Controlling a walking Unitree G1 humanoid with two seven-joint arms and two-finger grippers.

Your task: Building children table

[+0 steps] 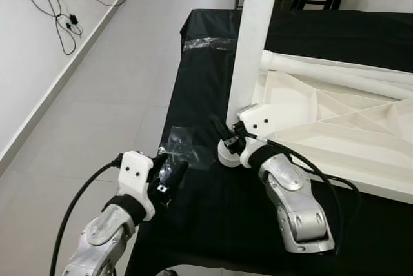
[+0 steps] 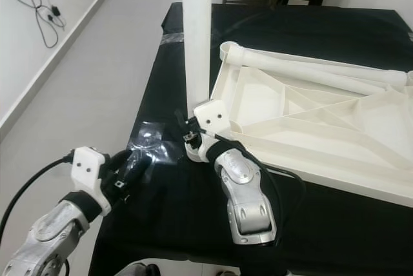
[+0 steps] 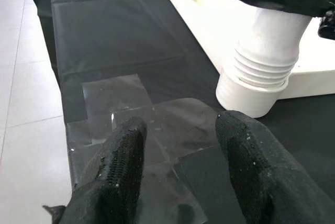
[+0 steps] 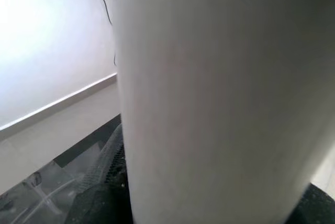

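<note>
Left eye view: right gripper (image 1: 226, 135) jaws clamp upright leg (image 1: 251, 37); left gripper (image 1: 169, 174) jaws apart.

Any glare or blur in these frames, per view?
Left eye view: sharp; glare on the clear tape. Left wrist view: left gripper fingers soft, white table leg washed out. Right wrist view: leg too close, blurred, wall overexposed.

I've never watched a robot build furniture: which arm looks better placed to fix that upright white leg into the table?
Probably the right. Its claw is already at the base of the upright leg, beside the upturned tabletop. The left claw hangs open over clear tape on the black cloth, holding nothing.
</note>
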